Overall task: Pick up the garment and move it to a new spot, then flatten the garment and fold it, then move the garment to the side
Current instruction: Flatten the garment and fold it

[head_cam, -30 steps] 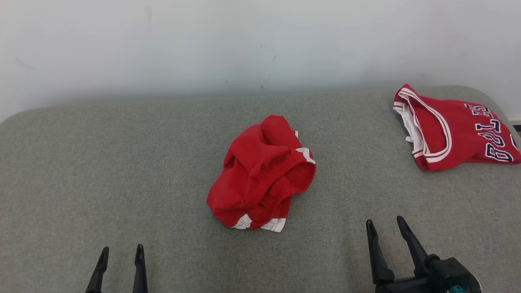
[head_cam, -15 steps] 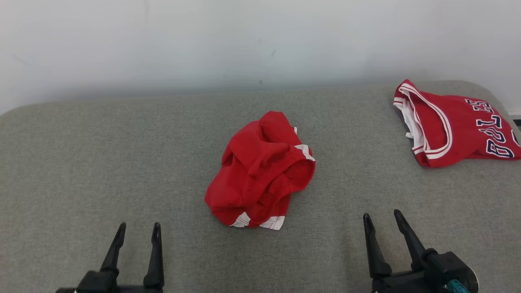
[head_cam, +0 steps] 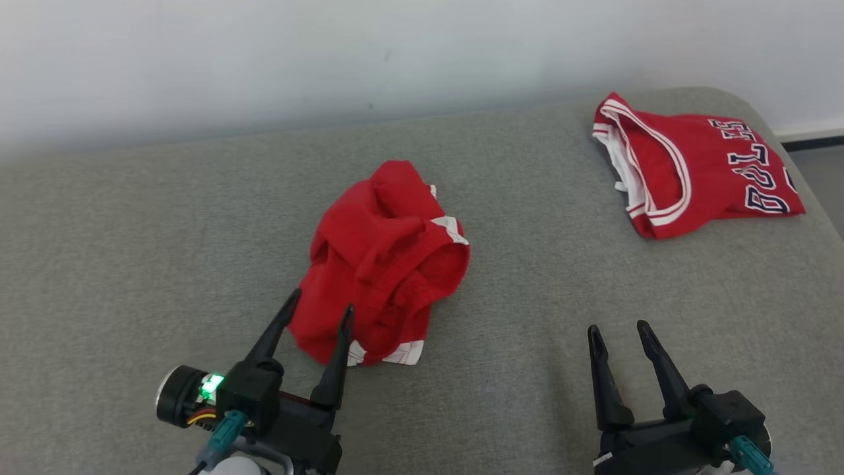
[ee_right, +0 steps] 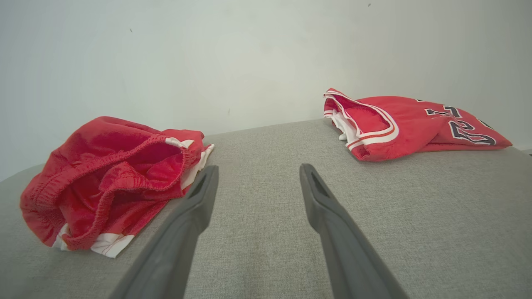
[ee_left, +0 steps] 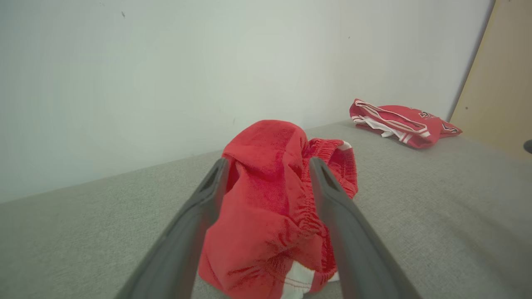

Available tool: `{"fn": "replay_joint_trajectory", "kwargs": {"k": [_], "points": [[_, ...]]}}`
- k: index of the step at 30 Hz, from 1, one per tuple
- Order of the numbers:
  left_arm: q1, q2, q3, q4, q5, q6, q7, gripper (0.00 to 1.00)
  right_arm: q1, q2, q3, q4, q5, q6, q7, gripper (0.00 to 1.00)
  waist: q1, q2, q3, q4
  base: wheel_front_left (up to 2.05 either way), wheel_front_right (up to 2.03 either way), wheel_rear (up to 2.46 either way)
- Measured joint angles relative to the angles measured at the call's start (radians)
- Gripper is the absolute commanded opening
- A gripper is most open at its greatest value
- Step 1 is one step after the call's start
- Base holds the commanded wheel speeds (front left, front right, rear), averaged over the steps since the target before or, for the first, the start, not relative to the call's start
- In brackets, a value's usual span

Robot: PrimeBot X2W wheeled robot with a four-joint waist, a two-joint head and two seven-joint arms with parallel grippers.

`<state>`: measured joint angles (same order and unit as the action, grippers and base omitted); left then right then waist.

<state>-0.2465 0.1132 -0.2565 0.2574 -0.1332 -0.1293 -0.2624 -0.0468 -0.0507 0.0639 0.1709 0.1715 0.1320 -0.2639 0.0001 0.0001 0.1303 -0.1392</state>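
Note:
A crumpled red garment (head_cam: 382, 257) with white striped trim at its hem lies mid-surface, also seen in the left wrist view (ee_left: 270, 207) and the right wrist view (ee_right: 112, 174). My left gripper (head_cam: 320, 303) is open at its near left edge, fingers held well above the table, short of the cloth. A second red garment, a folded jersey (head_cam: 692, 171) with dark white-outlined lettering, lies at the far right (ee_right: 407, 120). My right gripper (head_cam: 617, 328) stands open over bare fabric to the right of the crumpled one, nothing between its fingers (ee_right: 258, 167).
Everything rests on a grey upholstered surface (head_cam: 132, 231) against a white wall (head_cam: 264, 59). Its rounded right edge (head_cam: 814, 198) runs just past the folded jersey. A tan panel (ee_left: 494, 83) stands beyond that end.
The head camera has tilted and shifted. My left gripper has advanced from the bottom left up to the crumpled garment's near edge. The right gripper has barely moved; both stay open.

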Motion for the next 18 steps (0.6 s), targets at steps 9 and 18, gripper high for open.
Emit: {"fn": "replay_joint_trajectory", "kwargs": {"k": [9, 18], "points": [[-0.054, 0.033, -0.053, 0.125, 0.006, -0.001, 0.0, 1.0, -0.015, -0.001, -0.006, -0.002, 0.015, 0.0, 0.0, 1.0, 0.0, 0.0, 0.04, -0.071, 0.0, 0.0, 0.0], [-0.1, 0.024, -0.056, 0.224, 0.016, -0.002, 0.0, 0.0, -0.022, 0.0, -0.004, -0.001, 0.021, 0.0, 0.0, 1.0, 0.0001, 0.0, 0.058, -0.113, 0.0, 0.0, 0.0]]}}
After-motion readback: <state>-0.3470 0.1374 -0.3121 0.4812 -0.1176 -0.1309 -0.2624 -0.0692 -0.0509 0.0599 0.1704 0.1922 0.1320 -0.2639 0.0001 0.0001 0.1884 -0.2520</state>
